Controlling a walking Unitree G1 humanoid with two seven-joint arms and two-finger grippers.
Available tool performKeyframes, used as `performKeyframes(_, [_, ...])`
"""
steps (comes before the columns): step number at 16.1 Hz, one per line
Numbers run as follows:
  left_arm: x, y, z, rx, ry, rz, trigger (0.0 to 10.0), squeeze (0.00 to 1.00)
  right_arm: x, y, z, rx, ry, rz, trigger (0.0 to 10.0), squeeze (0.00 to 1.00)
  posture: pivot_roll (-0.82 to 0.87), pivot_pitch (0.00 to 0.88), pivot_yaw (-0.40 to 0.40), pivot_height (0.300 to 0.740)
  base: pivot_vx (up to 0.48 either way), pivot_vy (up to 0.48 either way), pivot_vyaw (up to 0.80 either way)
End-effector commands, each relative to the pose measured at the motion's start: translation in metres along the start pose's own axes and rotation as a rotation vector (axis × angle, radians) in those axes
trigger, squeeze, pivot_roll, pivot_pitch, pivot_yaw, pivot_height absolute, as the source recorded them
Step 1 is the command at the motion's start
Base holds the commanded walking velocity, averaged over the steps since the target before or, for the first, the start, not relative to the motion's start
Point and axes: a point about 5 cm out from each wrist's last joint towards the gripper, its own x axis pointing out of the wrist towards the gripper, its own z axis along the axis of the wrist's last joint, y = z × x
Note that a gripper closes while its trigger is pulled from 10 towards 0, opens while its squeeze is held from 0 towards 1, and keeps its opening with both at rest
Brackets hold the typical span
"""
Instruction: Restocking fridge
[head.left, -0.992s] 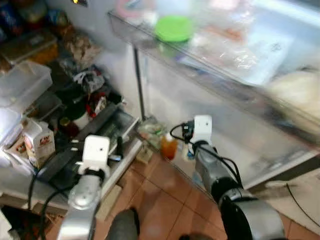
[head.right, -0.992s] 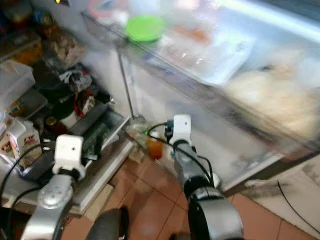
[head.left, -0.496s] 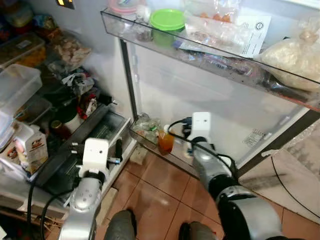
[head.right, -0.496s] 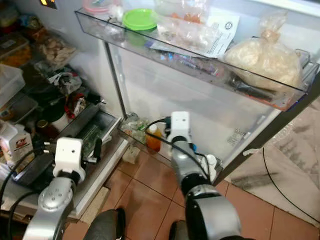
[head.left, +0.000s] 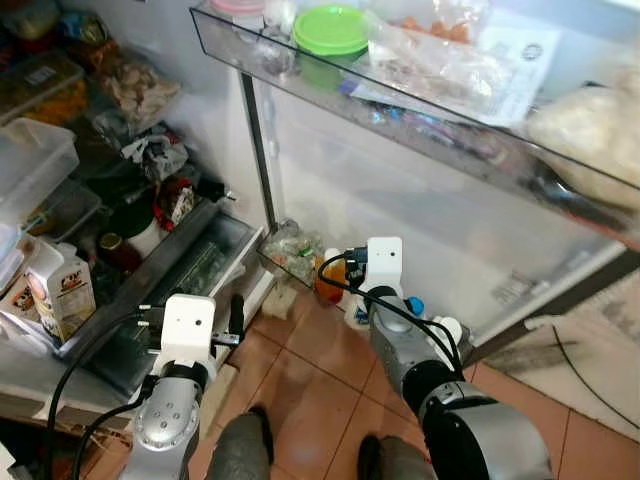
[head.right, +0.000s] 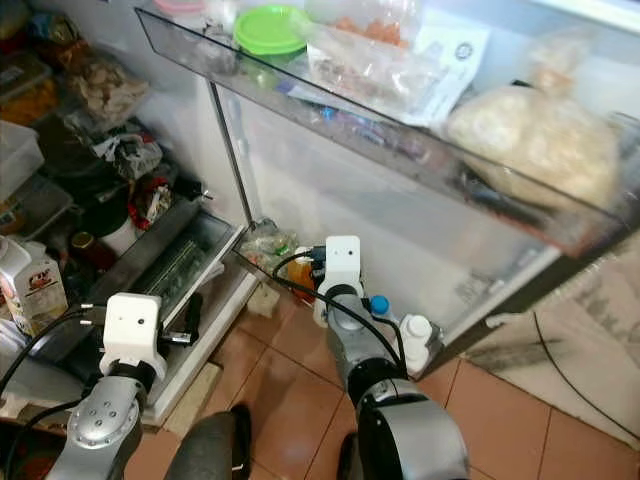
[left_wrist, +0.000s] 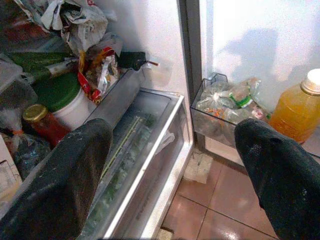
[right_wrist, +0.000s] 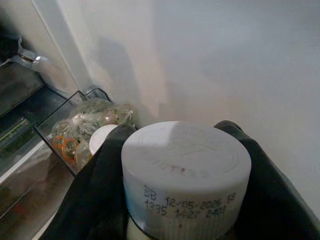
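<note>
Right wrist view: a white-capped bottle (right_wrist: 186, 172) is seen clamped between the right gripper (right_wrist: 175, 195) fingers (right_wrist: 100, 190), one black finger on each side of the cap. A printed date code is legible on the cap's side wall. The bottle's long axis is judged upright, running across the fingers' own direction.

Beyond the fingertips, the lower door bin (right_wrist: 60, 135) is recorded, holding a clear bag of vegetables (right_wrist: 85, 130) and a second white cap just ahead of the held one. The white inner wall of the fridge door (right_wrist: 225, 65) lies behind.

From the head views, the right gripper is placed low at the door bin, next to an orange juice bottle (head.left: 333, 282) and close to a blue-capped bottle (head.right: 381, 306). An upper door shelf (head.left: 420, 120) with a green lid (head.left: 331, 28) is noted well above.

The left gripper (left_wrist: 175, 165) is held with fingers (left_wrist: 70, 175) wide apart and nothing between them. It is pointed toward the crisper drawer (left_wrist: 135, 150) and the fridge's lower corner; the juice bottle lies off to one finger's outer side.

Judgement: the right arm is the working arm. The coming move is taken to turn on lowering the bottle straight down along its long axis into the bin, into the gap between the neighbouring bottles. Whether its base is already seated cannot be told.
</note>
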Motion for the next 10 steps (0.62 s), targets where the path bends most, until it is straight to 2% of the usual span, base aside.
performKeyframes(1, [-0.0023, 0.0003, 0.0001, 0.011, 0.009, 0.0, 10.0, 0.0, 0.0006, 0.002, 0.0043, 0.005, -0.028, 0.006, 10.0, 0.0, 0.28, 0.223, -0.007, 0.706, 0.0, 0.0, 0.0])
performKeyframes(4, [-0.0037, -0.0007, 0.0014, 0.001, 0.012, 0.005, 10.0, 0.0, -0.0001, -0.0011, 0.0031, -0.003, -0.032, 0.009, 10.0, 0.0, 0.28, 0.226, -0.014, 0.678, 0.0, 0.0, 0.0])
performKeyframes(10, [-0.0027, 0.0004, 0.0021, 0.001, 0.01, 0.016, 10.0, 0.0, -0.0007, 0.0005, 0.0016, -0.005, -0.028, 0.025, 10.0, 0.0, 0.29, 0.221, -0.018, 0.673, 0.0, 0.0, 0.0])
